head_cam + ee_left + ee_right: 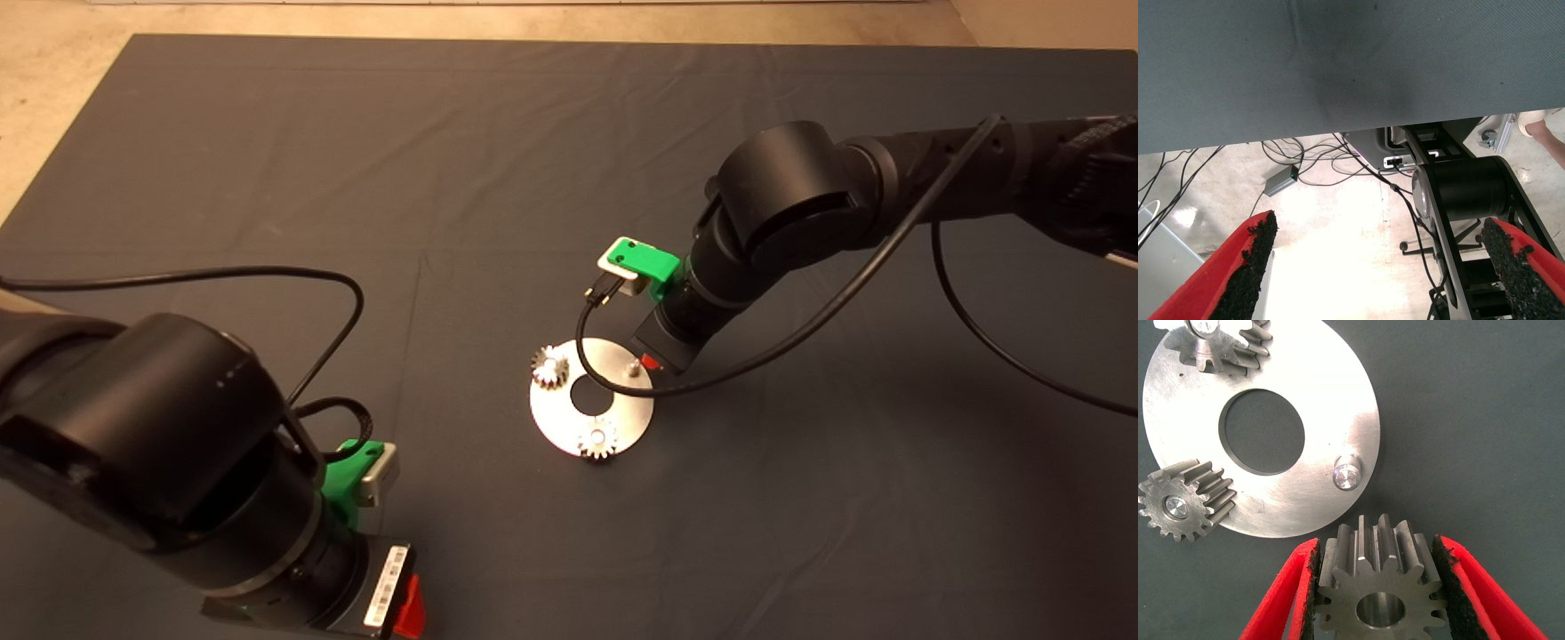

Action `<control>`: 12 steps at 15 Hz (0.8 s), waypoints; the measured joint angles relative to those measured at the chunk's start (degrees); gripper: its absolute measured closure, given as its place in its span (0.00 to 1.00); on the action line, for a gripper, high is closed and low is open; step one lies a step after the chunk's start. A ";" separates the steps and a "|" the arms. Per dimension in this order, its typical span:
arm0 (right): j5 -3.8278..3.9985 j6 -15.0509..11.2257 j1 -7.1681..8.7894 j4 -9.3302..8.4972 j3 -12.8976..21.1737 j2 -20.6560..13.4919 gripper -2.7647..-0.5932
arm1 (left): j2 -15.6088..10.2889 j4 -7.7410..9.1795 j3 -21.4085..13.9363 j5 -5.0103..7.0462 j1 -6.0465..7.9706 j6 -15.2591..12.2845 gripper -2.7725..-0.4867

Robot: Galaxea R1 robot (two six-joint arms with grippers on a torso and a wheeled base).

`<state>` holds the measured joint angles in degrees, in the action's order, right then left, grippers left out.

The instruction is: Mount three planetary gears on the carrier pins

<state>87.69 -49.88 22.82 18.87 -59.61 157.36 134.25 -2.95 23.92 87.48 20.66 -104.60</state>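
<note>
A shiny round carrier disc (553,414) with a central hole lies on the dark mat. Two planetary gears sit on its pins, one at the disc's left (549,366) and one at its near edge (597,440). The third pin (632,367) stands bare. My right gripper (653,363) hovers just right of that pin, shut on the third gear (1378,587). In the right wrist view the disc (1331,407), both seated gears (1208,343) (1185,507) and the bare pin (1347,477) show, with the held gear just short of the pin. My left gripper (409,613) is parked at the lower left, open.
The right arm's black cable (800,329) loops over the disc's right side. The left wrist view shows the mat's edge (1338,127), floor cables and the robot's base (1465,193) between the open fingers (1251,267).
</note>
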 joint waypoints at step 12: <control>0.01 -0.11 -0.61 -0.93 -6.34 3.24 0.78 | -0.02 0.12 0.00 0.00 0.00 -0.22 0.25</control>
<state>87.70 -49.99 22.21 17.94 -65.95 160.60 134.23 -2.83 23.92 87.48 20.66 -104.81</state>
